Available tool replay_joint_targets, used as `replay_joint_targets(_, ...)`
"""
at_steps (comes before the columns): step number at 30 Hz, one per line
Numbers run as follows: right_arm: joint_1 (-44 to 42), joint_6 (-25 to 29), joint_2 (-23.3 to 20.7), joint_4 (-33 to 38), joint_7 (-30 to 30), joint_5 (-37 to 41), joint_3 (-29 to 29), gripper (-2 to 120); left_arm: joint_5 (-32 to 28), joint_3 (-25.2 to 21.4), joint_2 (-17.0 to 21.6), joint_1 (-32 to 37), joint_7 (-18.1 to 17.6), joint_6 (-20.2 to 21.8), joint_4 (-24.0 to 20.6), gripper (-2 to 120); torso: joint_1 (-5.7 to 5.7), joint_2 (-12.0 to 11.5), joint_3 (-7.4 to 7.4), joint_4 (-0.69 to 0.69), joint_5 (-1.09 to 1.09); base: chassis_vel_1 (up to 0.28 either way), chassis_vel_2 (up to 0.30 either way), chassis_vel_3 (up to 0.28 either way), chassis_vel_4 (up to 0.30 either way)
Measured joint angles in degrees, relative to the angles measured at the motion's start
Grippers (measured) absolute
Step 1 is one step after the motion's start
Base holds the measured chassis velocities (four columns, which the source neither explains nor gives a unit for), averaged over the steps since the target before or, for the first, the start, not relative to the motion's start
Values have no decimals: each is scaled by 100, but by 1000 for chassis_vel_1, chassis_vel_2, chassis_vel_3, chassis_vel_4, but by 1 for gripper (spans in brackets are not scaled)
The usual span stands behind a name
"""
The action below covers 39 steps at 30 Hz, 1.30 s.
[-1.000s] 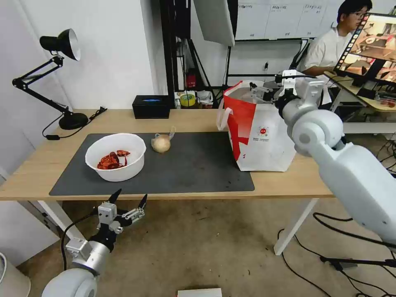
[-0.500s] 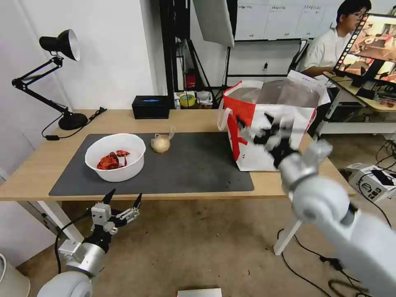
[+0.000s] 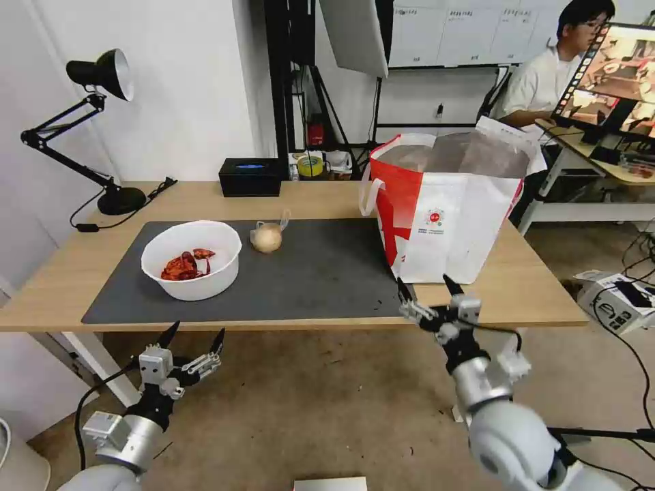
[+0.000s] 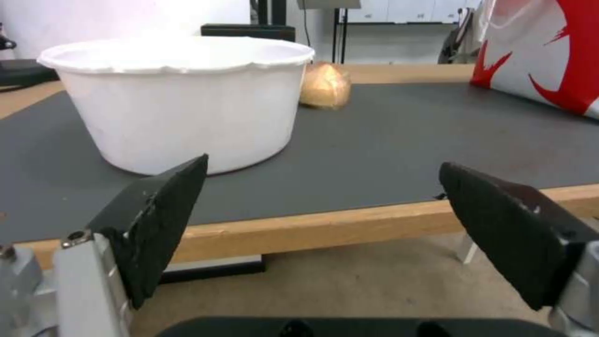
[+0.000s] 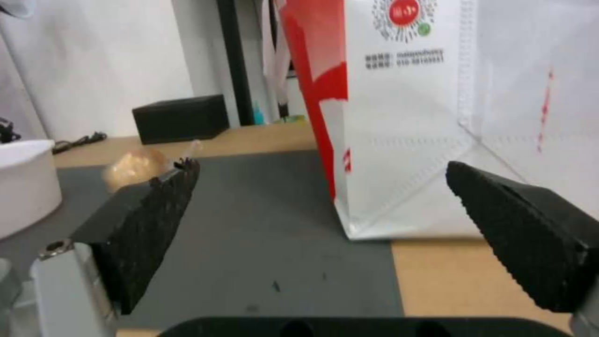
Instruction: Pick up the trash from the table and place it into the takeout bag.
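My right gripper (image 3: 432,298) hung at the front edge of the table (image 3: 321,194), just below the takeout bag (image 3: 443,218), with its fingers spread apart and nothing between them. My left gripper (image 3: 192,339) waited below the front edge near the left corner, fingers also apart and empty. The white bowl (image 3: 192,258) with red scraps stood on the left part of the dark mat (image 3: 321,273). The small clear bag (image 3: 267,236) with a beige ball lay near the mat's back edge.

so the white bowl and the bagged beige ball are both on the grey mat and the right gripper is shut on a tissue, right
Not quite: the right gripper is open and empty, as the right wrist view shows. The white bowl and bagged beige ball do sit on the grey mat.
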Motion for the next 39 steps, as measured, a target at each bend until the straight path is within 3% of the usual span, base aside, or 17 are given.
replay_joint_targets(16, -432, 175, 171, -170, 3, -530, -199, 100, 69, -35, -21, 69, 21, 1, 37, 100, 1, 0, 1, 0, 0, 0, 0, 0, 0)
replay_joint_targets(39, 279, -111, -45, -419, -176, -251, -471, 100, 49, 63, 53, -49, 30, 15, 164, 100, 1, 0, 1, 0, 1, 0, 0, 0, 0)
